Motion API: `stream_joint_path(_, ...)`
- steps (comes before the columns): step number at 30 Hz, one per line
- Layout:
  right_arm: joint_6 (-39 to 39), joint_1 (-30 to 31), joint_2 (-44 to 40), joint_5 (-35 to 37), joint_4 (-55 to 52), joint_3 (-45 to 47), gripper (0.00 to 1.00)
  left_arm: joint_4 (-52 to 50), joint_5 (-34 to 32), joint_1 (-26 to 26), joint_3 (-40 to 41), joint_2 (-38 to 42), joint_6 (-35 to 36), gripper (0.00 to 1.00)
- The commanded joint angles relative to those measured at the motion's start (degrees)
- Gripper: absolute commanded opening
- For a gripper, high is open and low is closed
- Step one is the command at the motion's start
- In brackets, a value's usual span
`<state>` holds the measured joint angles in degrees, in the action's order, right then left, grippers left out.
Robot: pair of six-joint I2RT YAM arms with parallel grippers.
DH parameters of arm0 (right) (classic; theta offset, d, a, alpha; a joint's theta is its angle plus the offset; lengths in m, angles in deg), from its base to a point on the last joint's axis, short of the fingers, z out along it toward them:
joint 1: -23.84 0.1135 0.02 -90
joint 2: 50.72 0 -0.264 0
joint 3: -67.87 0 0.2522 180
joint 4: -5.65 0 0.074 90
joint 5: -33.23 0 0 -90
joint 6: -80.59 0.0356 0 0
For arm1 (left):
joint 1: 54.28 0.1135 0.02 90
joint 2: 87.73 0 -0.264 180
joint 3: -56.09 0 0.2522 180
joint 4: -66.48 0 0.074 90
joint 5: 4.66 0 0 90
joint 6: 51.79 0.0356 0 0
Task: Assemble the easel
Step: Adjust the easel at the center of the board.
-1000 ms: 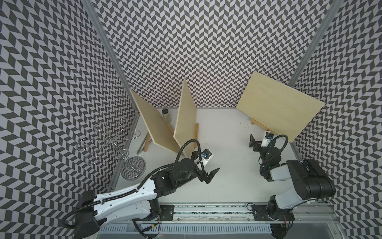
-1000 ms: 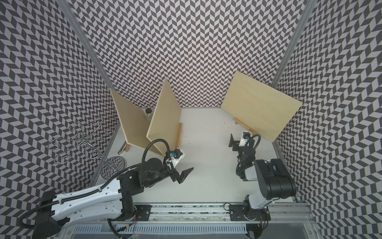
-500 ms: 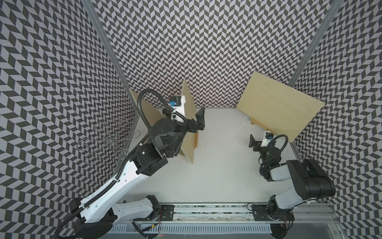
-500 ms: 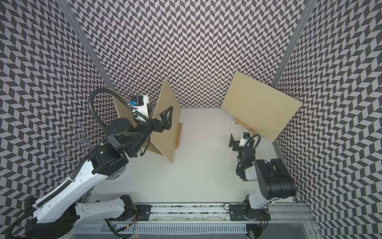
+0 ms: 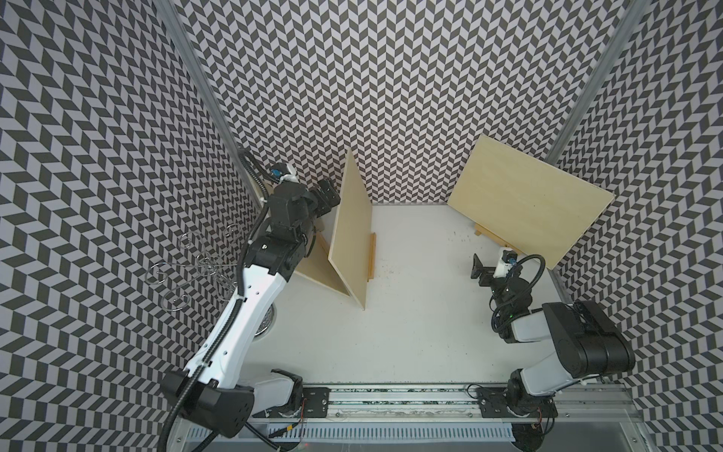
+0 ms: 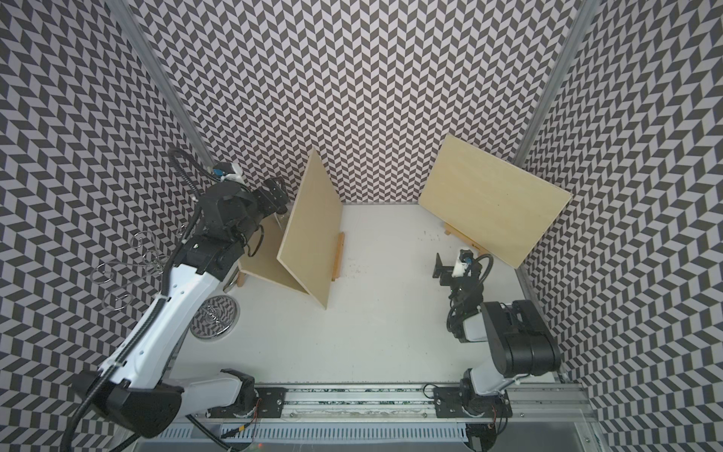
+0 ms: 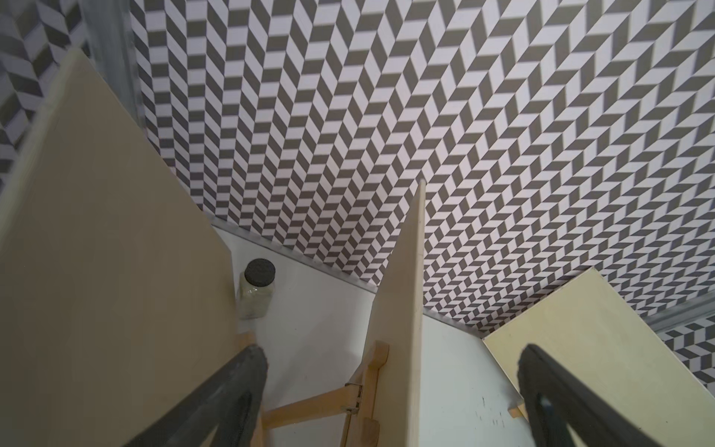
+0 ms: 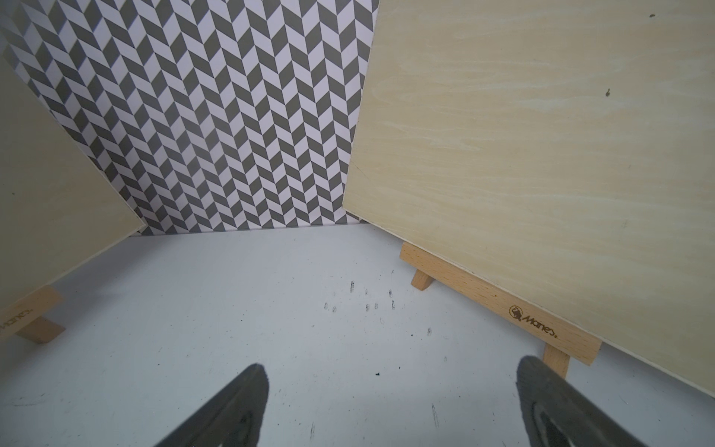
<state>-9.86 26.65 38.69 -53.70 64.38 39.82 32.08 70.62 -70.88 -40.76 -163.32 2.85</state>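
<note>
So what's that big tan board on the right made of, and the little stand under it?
The board looks like thin plywood, pale and matte: it shows faint wavy grain and a slim edge. The stand looks like solid light wood, maybe beech, smooth and unpainted, with fine flecked grain and a dark stamped logo.
</note>
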Motion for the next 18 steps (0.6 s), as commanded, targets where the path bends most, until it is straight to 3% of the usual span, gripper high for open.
stream_joint_path(1,-1.0,-0.3,0.6,-0.6,3.4,0.1,0.99,-1.7,2.9,4.1,-0.9,-3.5,-6.6,0.99)
stream_joint_path(5,-1.0,-0.3,0.5,-0.6,3.4,0.1,0.99,-0.5,2.3,6.6,-2.4,-8.6,-8.9,0.99)
stream_joint_path(11,-1.1,-0.3,0.4,-0.7,3.3,0.2,0.99,0.9,1.8,5.8,-4.6,-12.7,-9.1,0.99)
stream_joint_path(18,-1.0,-0.3,0.4,-0.7,3.2,0.1,0.99,2.1,-0.6,4.5,-1.0,-16.0,-17.1,0.99)
